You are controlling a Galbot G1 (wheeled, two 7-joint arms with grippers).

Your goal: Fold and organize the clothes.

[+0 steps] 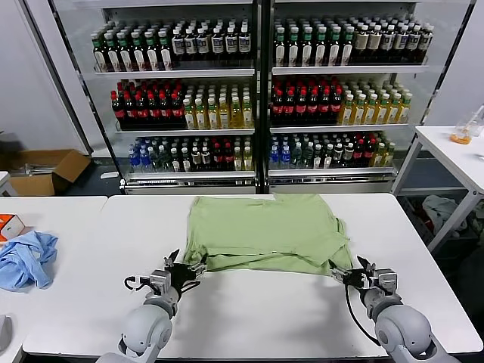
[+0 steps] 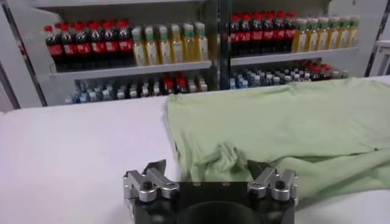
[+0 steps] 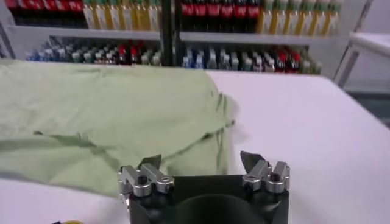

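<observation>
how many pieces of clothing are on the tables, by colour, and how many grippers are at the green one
light green polo shirt: 1
light blue garment: 1
grippers at the shirt's near edge: 2, the left gripper and the right gripper, both open
total: 2 pieces of clothing, 2 grippers

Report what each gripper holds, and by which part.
Nothing is held. The left gripper and right gripper are open at the near corners of the green polo shirt.
</observation>
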